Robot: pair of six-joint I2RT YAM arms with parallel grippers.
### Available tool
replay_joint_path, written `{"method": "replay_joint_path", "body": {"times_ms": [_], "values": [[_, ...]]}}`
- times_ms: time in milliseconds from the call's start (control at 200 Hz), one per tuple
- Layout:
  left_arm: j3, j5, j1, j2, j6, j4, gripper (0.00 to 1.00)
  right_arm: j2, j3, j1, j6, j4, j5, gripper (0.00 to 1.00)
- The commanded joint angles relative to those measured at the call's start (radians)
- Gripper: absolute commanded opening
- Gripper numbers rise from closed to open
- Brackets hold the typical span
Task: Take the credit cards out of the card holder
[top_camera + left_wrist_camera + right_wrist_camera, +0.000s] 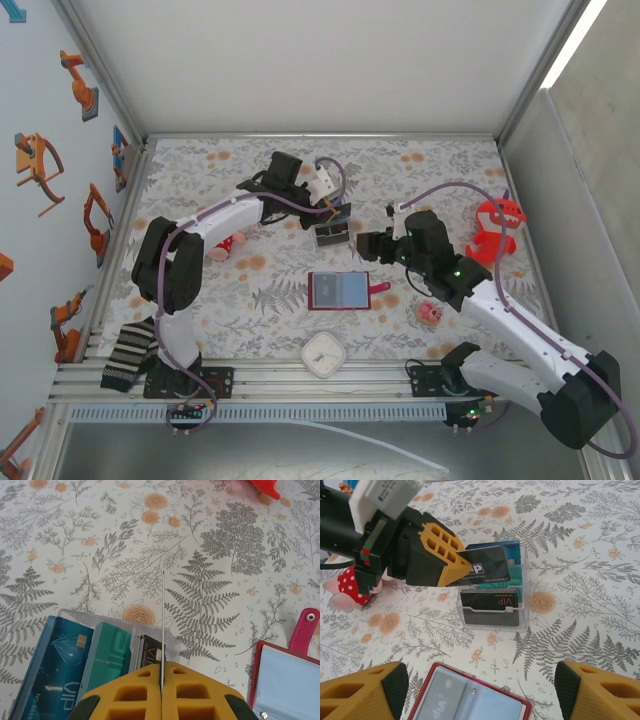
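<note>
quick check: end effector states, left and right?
Left end effector: closed, holding a dark VIP card.
Right end effector: open, holding nothing.

A robotics lab test cell: a table [200, 170] draped in fern-and-flower printed cloth, boxed in by plain white wall panels [320, 60] on silver aluminium posts [103, 70], orange robot-arm stickers [38, 165] on the left wall, and a slotted aluminium mounting rail [270, 385] along the table's near edge.

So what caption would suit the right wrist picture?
Left jaws hold a black card over the clear box; the open card holder lies nearby.
</note>
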Motion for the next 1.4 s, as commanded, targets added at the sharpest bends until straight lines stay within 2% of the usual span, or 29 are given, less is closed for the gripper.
{"method": "replay_joint_path", "body": {"times_ms": [0,220,611,1222,1262,1312,1397], "values": [[0.030,0.036,0.002,0.023,0.004,-0.040,0.00,-0.015,0.022,0.001,0.017,-0.002,0.033,0.77],[0.083,0.036,0.003,0.082,-0.026,-0.106,0.00,-0.016,0.021,0.001,0.017,0.000,0.040,0.76],[0.109,-0.001,0.006,0.136,-0.058,-0.117,0.00,-0.027,0.018,0.001,0.016,-0.010,0.044,0.76],[0.119,-0.030,0.020,0.180,-0.006,-0.126,0.00,-0.026,0.015,0.001,0.016,0.000,0.038,0.76],[0.124,-0.031,0.019,0.180,-0.004,-0.135,0.05,-0.026,0.014,0.001,0.016,0.001,0.036,0.76],[0.125,-0.030,0.018,0.180,-0.001,-0.142,0.16,-0.026,0.013,0.001,0.017,0.001,0.035,0.76],[0.118,-0.026,0.017,0.166,0.000,-0.142,0.20,-0.027,0.012,0.001,0.015,0.001,0.033,0.76]]}}
